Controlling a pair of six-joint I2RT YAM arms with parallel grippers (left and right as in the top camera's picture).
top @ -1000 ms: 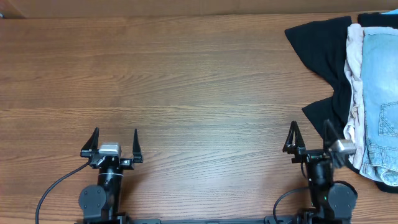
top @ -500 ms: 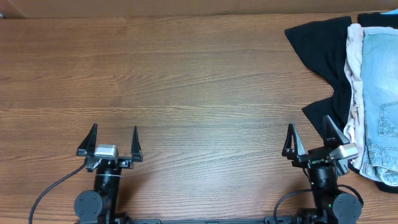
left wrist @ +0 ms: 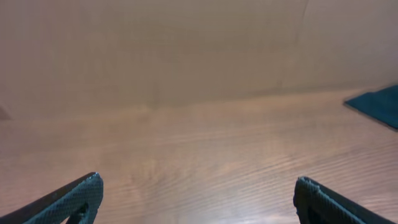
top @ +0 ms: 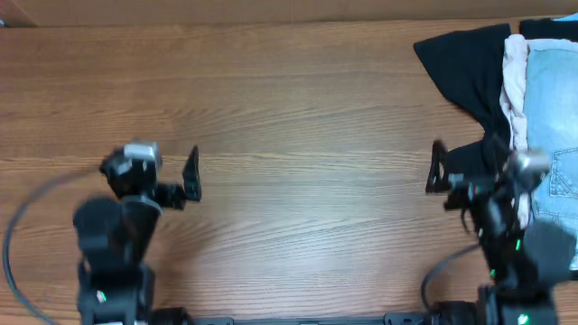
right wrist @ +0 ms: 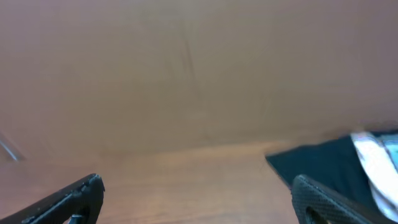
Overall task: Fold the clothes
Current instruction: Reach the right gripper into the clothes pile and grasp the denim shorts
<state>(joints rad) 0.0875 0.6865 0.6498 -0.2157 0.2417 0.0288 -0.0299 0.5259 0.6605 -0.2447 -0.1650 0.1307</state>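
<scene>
A pile of clothes lies at the table's far right: pale blue denim shorts (top: pixel 553 108) on top, a cream-white garment (top: pixel 515 77) under them, a black garment (top: pixel 465 68) spreading left. My right gripper (top: pixel 465 167) is open and empty, raised just left of the pile's near edge; its wrist view shows the black garment (right wrist: pixel 323 165) and a pale strip (right wrist: pixel 376 158) ahead at right. My left gripper (top: pixel 153 171) is open and empty, raised over bare wood at the left. A dark cloth corner (left wrist: pixel 379 102) shows far right in the left wrist view.
The wooden table (top: pixel 289 117) spans the view. A cardboard-coloured wall (left wrist: pixel 186 43) stands beyond its far edge. Cables trail from both arm bases at the near edge.
Both arms have lifted off their rest poses and swung forward, away from the near edge. The grippers stay open. The clothes have not moved.
</scene>
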